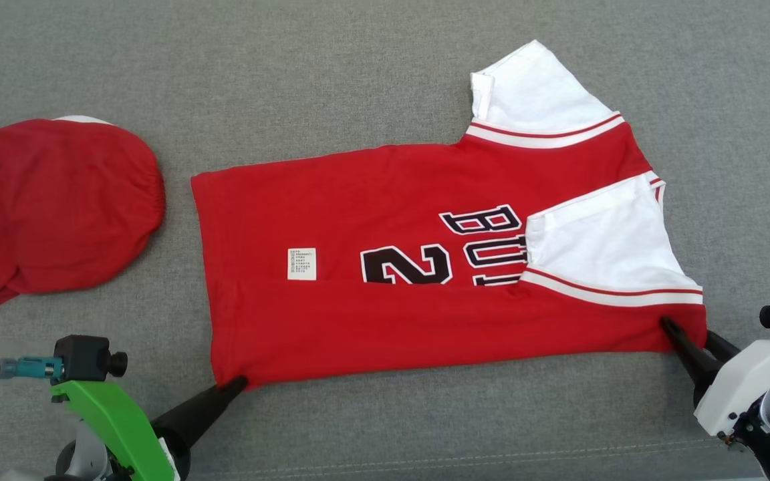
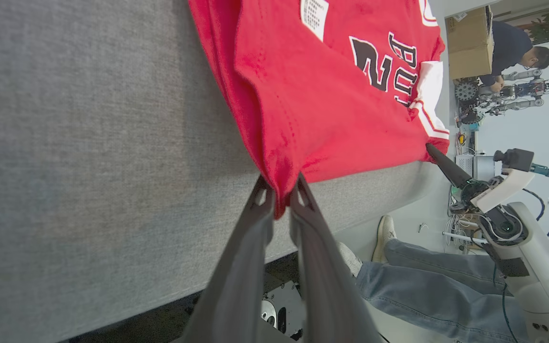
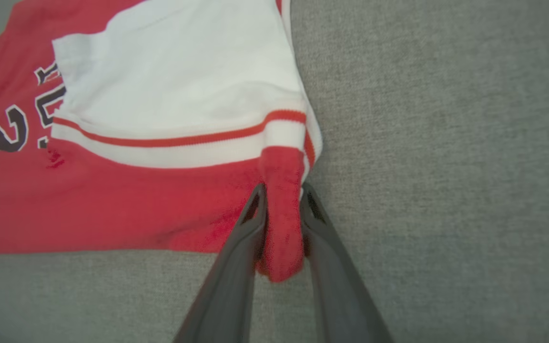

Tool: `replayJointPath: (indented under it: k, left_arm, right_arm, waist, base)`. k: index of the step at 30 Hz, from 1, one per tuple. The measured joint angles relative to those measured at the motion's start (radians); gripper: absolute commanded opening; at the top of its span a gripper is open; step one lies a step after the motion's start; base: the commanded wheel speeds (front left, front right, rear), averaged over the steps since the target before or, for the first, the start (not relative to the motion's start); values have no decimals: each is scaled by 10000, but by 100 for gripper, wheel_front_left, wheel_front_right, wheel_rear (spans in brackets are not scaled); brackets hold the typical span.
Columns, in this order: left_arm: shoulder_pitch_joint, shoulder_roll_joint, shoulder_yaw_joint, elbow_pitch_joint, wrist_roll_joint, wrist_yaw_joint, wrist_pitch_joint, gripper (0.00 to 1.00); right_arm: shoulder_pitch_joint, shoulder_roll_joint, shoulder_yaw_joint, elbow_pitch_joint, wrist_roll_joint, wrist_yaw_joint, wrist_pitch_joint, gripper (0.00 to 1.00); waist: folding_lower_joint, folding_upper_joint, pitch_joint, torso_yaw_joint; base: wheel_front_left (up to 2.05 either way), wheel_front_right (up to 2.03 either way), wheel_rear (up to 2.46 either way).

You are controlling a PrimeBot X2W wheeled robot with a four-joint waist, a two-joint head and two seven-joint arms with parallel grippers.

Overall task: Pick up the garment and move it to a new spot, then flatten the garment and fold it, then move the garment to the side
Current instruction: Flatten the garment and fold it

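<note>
Left end effector (image 2: 281,185) and right end effector (image 3: 282,189) each clench a corner of the red jersey (image 1: 358,200).

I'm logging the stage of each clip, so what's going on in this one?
A two-armed robot is folding a red jersey on a gray padded surface. The left gripper pinches the near hem corner, and the right gripper pinches the near corner at the shoulder end. The jersey's near long edge is folded over the lettering, with a white sleeve on top. Another red garment lies apart at the left.
</note>
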Motion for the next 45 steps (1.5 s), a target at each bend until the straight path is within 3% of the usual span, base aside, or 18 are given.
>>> replayJointPath:
  k: [1,2,9,16,20,26,31,45]
  left_arm:
    - [5,31,-54,-23,2,-33,6,98]
    - [15,65,-107,-42,6,-36,46,100]
    - [144,569,-65,-297,671,-31,-90,100]
    - [-176,1582,917,-694,1699,153,-545,100]
    - [-1116,1778,1041,-1051,2011,165,-545,100]
    - [-2959,1392,686,-936,2439,165,-470,100]
    - [-4530,642,-8,-274,2922,100,-502,100]
    - [-5916,-328,-587,1714,3373,-274,-807,100]
  right_arm:
    - [3,-21,0,-19,-15,-10,10,100]
    - [11,-111,31,-54,-115,-61,52,100]
    - [-140,-698,21,-809,-644,-184,261,100]
    - [-1771,-1622,-596,-2127,-1110,-441,644,100]
    - [-2686,-2004,-750,-2477,-1327,-616,980,100]
    - [-4606,-1990,-614,-2589,-1931,-830,1141,100]
    - [-5983,-1444,88,-2119,-2276,-872,1407,100]
    - [-7281,-1072,1110,-550,-2915,-679,1732,100]
  waist:
    - [0,0,35,12]
    - [0,0,73,24]
    - [0,0,428,92]
    - [0,0,920,100]
    - [0,0,1298,135]
    - [0,0,1980,310]
    - [0,0,2666,607]
    - [0,0,3429,1237]
  base:
    - [0,0,0]
    - [0,0,0]
    - [0,0,0]
    - [0,0,0]
    - [0,0,0]
    - [0,0,0]
    - [0,0,0]
    - [0,0,0]
